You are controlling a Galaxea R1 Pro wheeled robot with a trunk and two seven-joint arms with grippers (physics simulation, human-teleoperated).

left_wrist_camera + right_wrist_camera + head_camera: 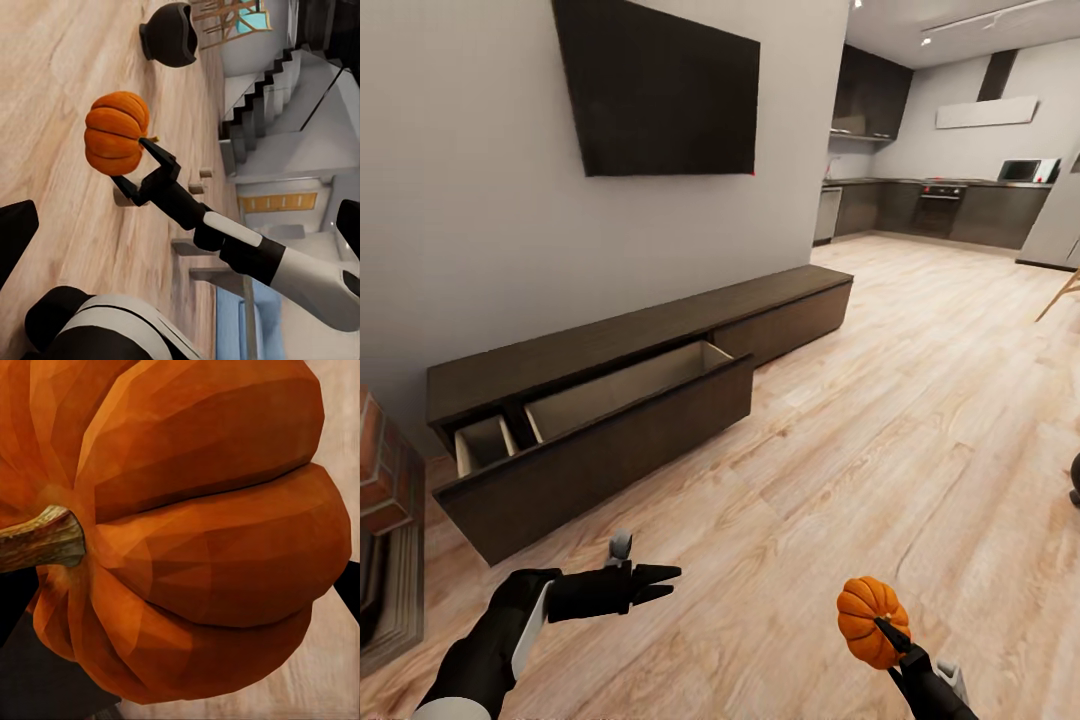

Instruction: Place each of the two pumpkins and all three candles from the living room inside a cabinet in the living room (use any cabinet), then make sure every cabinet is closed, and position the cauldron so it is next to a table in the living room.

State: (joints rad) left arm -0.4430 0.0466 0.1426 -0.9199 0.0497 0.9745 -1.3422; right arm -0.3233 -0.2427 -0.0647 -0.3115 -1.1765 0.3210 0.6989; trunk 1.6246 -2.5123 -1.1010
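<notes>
My right gripper (pixel 877 628) is shut on an orange ribbed pumpkin (pixel 870 618) and holds it above the wood floor at the lower right. The left wrist view shows the same pumpkin (pixel 116 133) pinched between the right fingers (pixel 160 155). It looms close in the right wrist view, pumpkin (pixel 202 540) with its stem to one side. My left gripper (pixel 663 583) hovers open and holds nothing, low in front of the cabinet (pixel 660 335). The cabinet's wide left drawer (pixel 610 400) stands pulled out, its light wood inside showing. The black cauldron (pixel 171 34) sits on the floor beyond the pumpkin.
A dark TV (pixel 660 85) hangs on the grey wall above the cabinet. A brick fireplace (pixel 380 470) stands at the far left. The kitchen (pixel 940 205) lies at the back right. Wood floor (pixel 880 400) stretches between. A staircase (pixel 277 82) appears in the left wrist view.
</notes>
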